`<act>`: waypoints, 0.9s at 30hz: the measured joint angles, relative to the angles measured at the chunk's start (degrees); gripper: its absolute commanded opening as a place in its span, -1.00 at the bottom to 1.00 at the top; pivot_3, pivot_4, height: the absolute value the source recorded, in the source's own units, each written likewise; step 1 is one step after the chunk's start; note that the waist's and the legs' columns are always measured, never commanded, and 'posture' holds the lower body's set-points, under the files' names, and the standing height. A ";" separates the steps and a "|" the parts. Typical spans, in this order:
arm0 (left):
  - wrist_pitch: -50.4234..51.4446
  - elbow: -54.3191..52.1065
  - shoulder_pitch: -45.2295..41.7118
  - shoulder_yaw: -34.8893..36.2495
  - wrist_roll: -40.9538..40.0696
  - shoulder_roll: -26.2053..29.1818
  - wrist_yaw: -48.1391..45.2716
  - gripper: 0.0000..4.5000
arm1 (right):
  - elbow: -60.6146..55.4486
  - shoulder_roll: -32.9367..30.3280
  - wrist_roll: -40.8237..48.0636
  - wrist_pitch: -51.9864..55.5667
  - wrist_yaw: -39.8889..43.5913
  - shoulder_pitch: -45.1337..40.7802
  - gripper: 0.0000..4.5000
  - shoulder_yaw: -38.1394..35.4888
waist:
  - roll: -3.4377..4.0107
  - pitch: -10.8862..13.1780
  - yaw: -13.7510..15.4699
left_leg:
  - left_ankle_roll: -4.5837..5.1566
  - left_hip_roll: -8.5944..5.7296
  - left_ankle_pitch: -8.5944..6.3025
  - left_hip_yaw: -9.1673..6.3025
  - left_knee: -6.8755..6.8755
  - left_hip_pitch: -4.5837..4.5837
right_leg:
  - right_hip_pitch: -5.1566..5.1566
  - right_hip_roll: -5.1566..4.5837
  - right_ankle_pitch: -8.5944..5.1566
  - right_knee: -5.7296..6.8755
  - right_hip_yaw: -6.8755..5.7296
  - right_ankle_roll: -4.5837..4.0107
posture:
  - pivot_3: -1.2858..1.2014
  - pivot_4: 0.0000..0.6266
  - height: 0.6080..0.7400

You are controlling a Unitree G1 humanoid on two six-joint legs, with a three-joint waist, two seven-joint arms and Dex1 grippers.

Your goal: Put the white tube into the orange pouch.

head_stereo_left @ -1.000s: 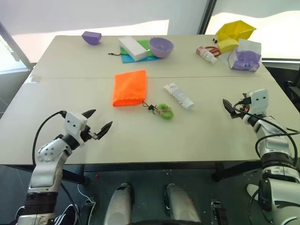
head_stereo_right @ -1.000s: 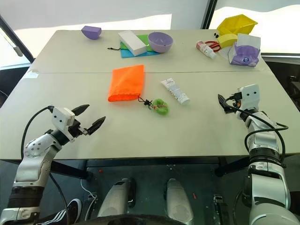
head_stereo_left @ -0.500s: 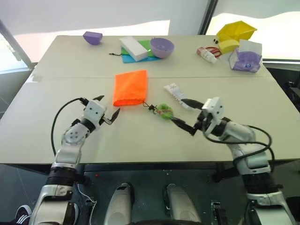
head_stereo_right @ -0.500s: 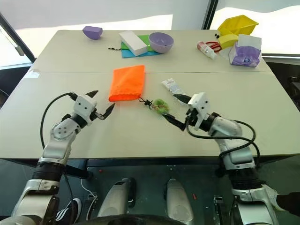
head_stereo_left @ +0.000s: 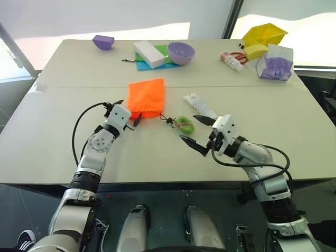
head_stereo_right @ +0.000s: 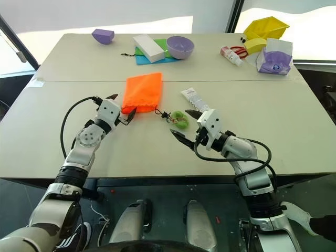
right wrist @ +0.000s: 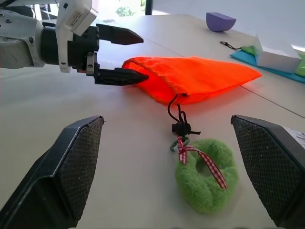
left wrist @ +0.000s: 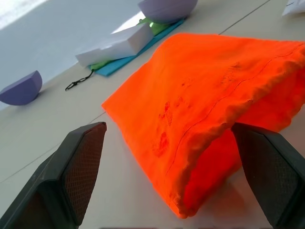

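A pale table (head_stereo_left: 63,152) under bright windows, clutter along its far edge, and the action sits mid-table. The white tube (head_stereo_left: 200,106) lies flat just right of centre, its long axis running from far-left to near-right, untouched. Left of it, a little apart, the orange pouch (head_stereo_left: 146,97) lies flat with its mouth on the near side, and its dark cord (head_stereo_left: 165,118) trails right to a fluffy green tassel (head_stereo_left: 184,123) that sits between pouch and tube.

Now the hands. The right gripper (head_stereo_left: 196,134) hovers low with its fingers spread wide and nothing between them, pointing left across the table; the tube's near end is just beyond its far finger, so the tube lies to the far side and slightly right of that gripper, while the tassel is dead ahead in its wrist view. The left gripper (head_stereo_left: 126,112) is also spread wide and empty, right at the pouch's near-left corner, straddling the mouth hem. So the right arm is clearly the nearer one to the tube, and I'd judge it needs to swing toward the far side to line up across that long axis.

Compared with a second ago, big changes: the right arm has swept in from the table's right edge toward the middle, and the left has pushed forward from the near-left edge up to the pouch. Tube, pouch and tassel haven't budged.
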 measured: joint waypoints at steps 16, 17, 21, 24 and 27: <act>0.36 4.73 -3.09 -0.51 1.48 -2.21 2.59 -0.99 | 1.40 0.05 -2.12 -2.09 -1.12 0.03 1.00 -0.59 | -0.01 0.01 -0.03 | 0.00 0.00 0.00 -0.01 -0.01 0.00 | 0.01 0.02 -0.01 0.01 -0.01 0.04 | 0.03 -0.52 1.00; 0.41 3.99 -2.70 -0.52 1.34 -2.22 2.31 -0.99 | 1.51 0.04 -2.13 -2.09 -1.14 0.03 1.00 -0.63 | -0.02 0.01 0.01 | 0.00 0.00 0.00 -0.01 0.00 -0.01 | 0.01 0.02 -0.01 0.01 -0.01 0.04 | 0.03 -0.52 1.00; 2.33 -0.47 -0.34 -1.07 0.89 -2.07 0.35 -0.99 | 2.04 0.09 -2.69 -2.09 -1.61 -0.23 1.00 -0.59 | -0.02 0.01 0.06 | 0.00 0.00 0.00 -0.01 0.01 0.00 | 0.03 0.00 -0.02 0.00 -0.01 0.03 | 0.03 -0.52 1.00; 4.88 -5.28 2.09 -1.42 0.80 -1.79 -1.72 -0.99 | 4.37 0.06 -4.54 -2.07 -3.77 -1.64 1.00 -0.88 | -0.01 0.01 0.01 | -0.01 -0.01 0.00 0.00 0.01 0.00 | 0.03 -0.03 -0.01 0.00 0.00 0.02 | 0.03 -0.52 1.00; 7.56 -9.76 4.03 -2.18 0.89 -1.68 -2.78 -0.99 | 6.94 -0.28 -6.41 -1.91 -6.38 -4.21 1.00 -2.03 | -0.02 0.01 -0.03 | 0.00 -0.01 0.00 -0.01 0.00 0.00 | 0.02 -0.02 -0.01 0.01 -0.01 0.01 | 0.03 -0.52 1.00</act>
